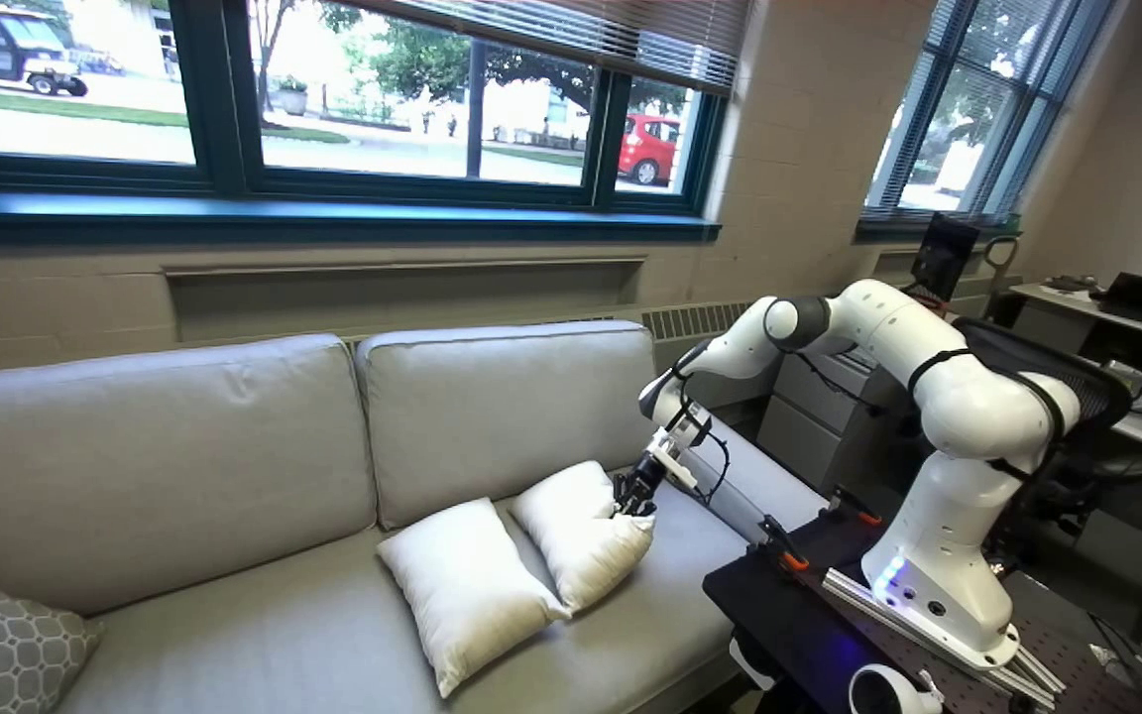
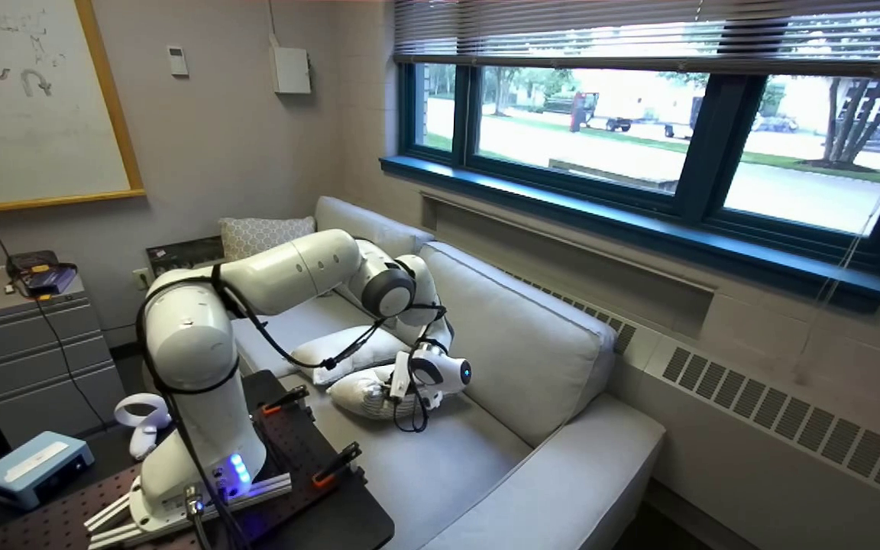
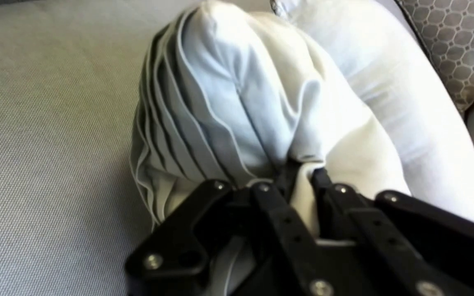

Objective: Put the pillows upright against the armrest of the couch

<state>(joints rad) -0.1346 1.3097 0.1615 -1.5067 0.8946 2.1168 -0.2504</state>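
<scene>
Pillow (image 3: pixel 257 98) fabric is pinched in a fold by the hand (image 3: pixel 306 176), its jaws nearly together. That pillow lies under the hand on the couch (image 1: pixel 264 635), apart from the armrest (image 2: pixel 562 473) and just beside the second pillow (image 1: pixel 467 595). It is cream-white and bunched into deep pleats; the second, also cream-white, looks smoother and puffier.

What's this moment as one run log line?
End effector: shut on one pillow; other pillow: lying on couch; armrest: neither pillow against it
</scene>
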